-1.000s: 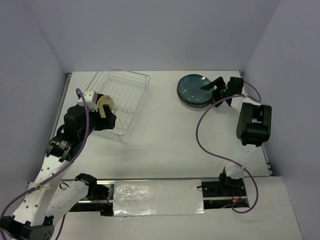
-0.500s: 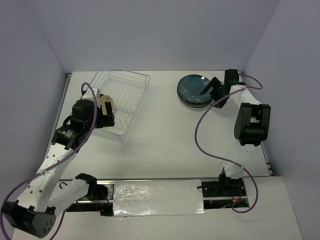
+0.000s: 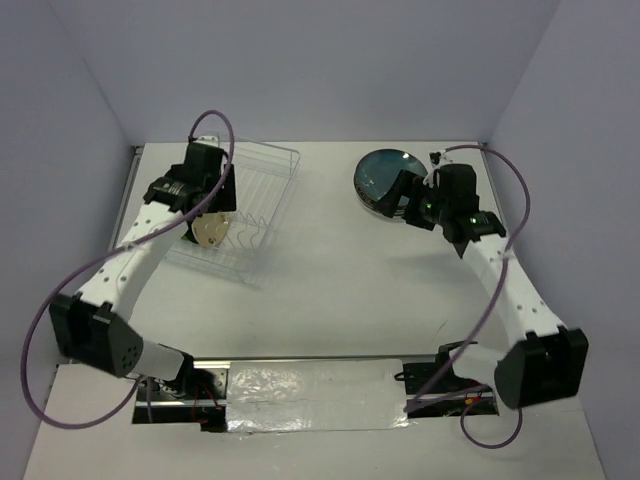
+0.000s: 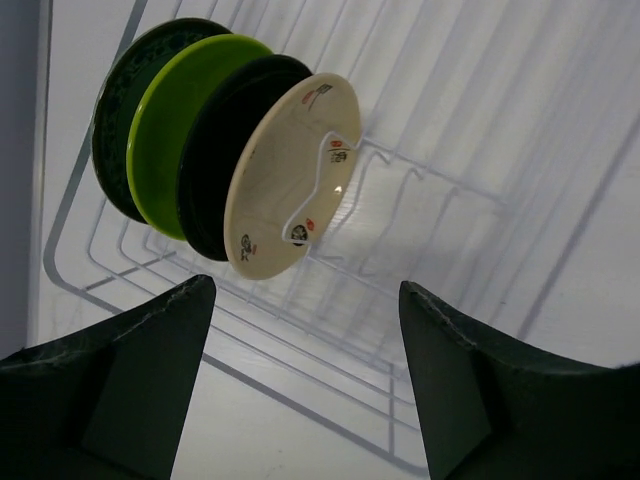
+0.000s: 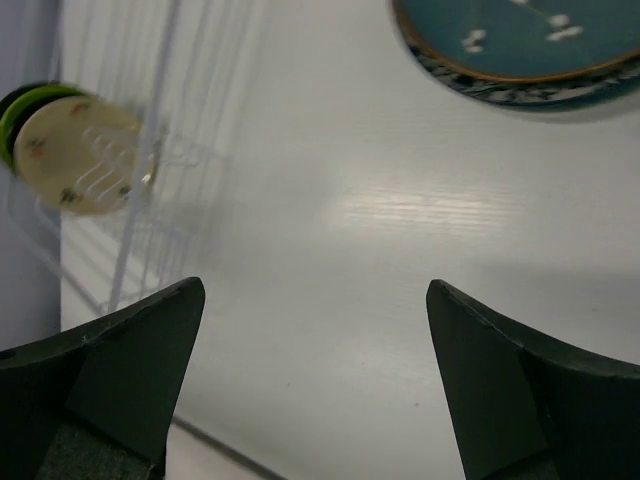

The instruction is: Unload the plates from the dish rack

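Big change from a second ago. The left arm [image 3: 130,255] has edged a little farther back, its fingers still above the left part of the dish rack [image 3: 265,190]. The right arm [image 3: 505,280] has lifted and drawn back. Its forearm no longer stands upright at the right edge but lies on a long diagonal, with the wrist just on the near-right of the teal plate [image 3: 385,172]. The rack and that plate sit where they did.

Into the rack now: four plates stand on edge between the tines, packed in a row. A dark green plate [image 4: 118,120] is at one end, then a lime green plate [image 4: 185,115], a black plate [image 4: 222,160], and at the open end a cream plate [image 4: 285,185] with small red and green marks. The rest of the rack is bare wire.

The left fingers [image 4: 150,380] are spread wide with nothing between them, short of the cream plate and not touching it. The right fingers [image 5: 110,370] are spread as well, holding nothing, over bare white counter [image 3: 330,290].

The teal plate lies flat at the far right of the counter. A dark patterned rim peeks out beneath it, so it seems to rest on at least one more plate, though the view doesn't let me count.
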`<state>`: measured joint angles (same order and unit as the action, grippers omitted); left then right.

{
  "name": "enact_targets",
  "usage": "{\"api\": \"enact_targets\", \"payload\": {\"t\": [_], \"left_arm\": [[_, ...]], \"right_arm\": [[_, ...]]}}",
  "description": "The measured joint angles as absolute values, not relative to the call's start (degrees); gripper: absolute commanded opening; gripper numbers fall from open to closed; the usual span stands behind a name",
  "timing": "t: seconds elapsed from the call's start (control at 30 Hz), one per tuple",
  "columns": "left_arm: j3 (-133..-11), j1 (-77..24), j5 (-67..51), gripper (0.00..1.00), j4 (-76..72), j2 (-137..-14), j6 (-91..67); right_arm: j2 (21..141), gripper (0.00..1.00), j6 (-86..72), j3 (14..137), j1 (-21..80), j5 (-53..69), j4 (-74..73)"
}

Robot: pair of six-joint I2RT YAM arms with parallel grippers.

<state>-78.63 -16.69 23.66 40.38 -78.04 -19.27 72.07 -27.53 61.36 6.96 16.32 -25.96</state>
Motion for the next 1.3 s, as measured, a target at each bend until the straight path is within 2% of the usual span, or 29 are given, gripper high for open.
{"api": "enact_targets", "payload": {"t": [0.1, 0.17, 0.2, 0.53, 0.87, 1.03, 1.07, 1.13, 1.3], "left_arm": [[-80.95, -16.49, 26.35, 0.74, 41.89, -84.88, -17.87], [-81.30, -16.12, 27.24, 0.71, 42.15, -87.96, -16.69], [-81.34, -15.81, 27.46, 0.65, 42.35, -89.17, -16.23], [-82.15, -13.43, 29.91, 0.69, 42.83, -93.14, -13.58], [-85.58, -12.14, 30.22, 0.62, 42.39, -98.06, -12.05], [-85.65, -10.98, 29.74, 0.62, 42.39, -100.49, -12.03], [-85.65, -10.87, 29.67, 0.61, 42.39, -100.77, -12.05], [-85.65, -10.55, 29.32, 0.48, 42.35, -101.08, -12.05], [-85.65, -10.48, 29.28, 0.41, 42.37, -101.16, -11.97]], "right_arm": [[63.61, 0.98, -27.11, 56.10, 9.80, 19.09, -23.05], [60.58, 0.98, -27.14, 52.38, 10.37, 19.46, -22.48], [59.66, 0.98, -27.14, 50.37, 10.55, 19.57, -22.15], [58.67, 0.98, -26.92, 40.49, 12.19, 22.11, -19.99], [58.83, 0.98, -26.92, 40.05, 14.50, 22.87, -17.69], [57.82, 0.98, -27.05, 40.05, 16.05, 22.00, -17.74], [57.52, 0.98, -27.14, 40.05, 16.47, 21.65, -17.69], [57.17, 0.98, -27.18, 40.05, 17.21, 21.37, -17.65], [57.23, 0.98, -27.38, 40.07, 19.38, 19.97, -17.80]]}}
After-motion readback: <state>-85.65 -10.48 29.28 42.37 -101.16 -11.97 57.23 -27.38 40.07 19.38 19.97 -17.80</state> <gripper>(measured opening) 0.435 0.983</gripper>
